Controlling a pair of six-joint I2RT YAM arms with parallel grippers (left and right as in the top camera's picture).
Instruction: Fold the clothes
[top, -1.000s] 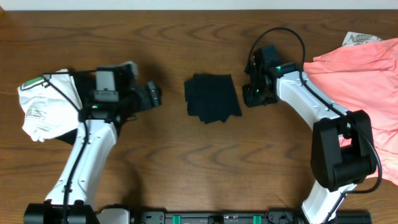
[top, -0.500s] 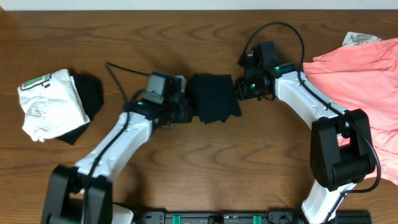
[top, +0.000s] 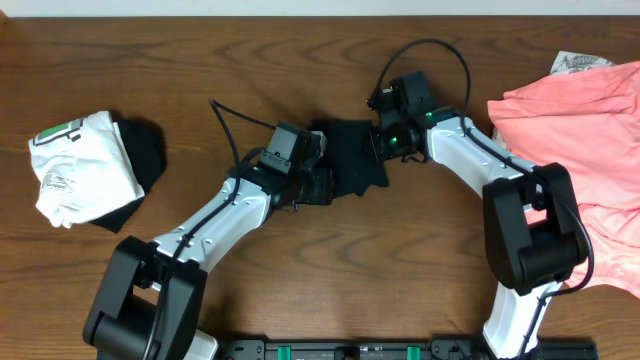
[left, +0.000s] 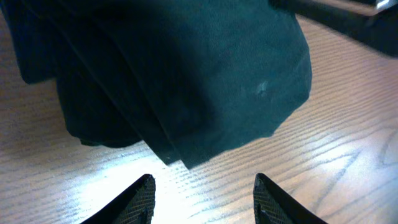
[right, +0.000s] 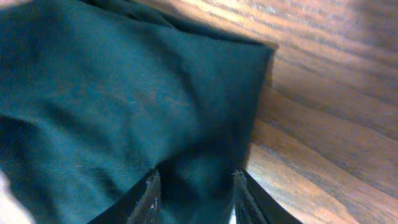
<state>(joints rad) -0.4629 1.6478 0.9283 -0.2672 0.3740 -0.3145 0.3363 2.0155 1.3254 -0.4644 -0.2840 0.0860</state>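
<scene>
A folded black shirt (top: 352, 160) lies at the table's centre. In the overhead view my left gripper (top: 326, 186) sits at its lower left edge. The left wrist view shows that gripper (left: 204, 186) open, bare wood between its fingertips (left: 144, 190) and the black shirt (left: 186, 74) just ahead, untouched. My right gripper (top: 381, 144) rests on the shirt's right edge. Its fingers (right: 151, 190) stand apart with a bulge of the black shirt (right: 124, 93) between them, not pinched flat.
At the far left lies a white garment with green print (top: 75, 165) over another black one (top: 143, 152). A salmon-pink garment (top: 585, 130) spreads over the right side, with a pale printed piece (top: 575, 62) behind it. Cables loop above both wrists.
My left arm swung from the left pile across to the black shirt's left edge, its jaws narrowing. My right gripper slid left onto the shirt's right edge.
</scene>
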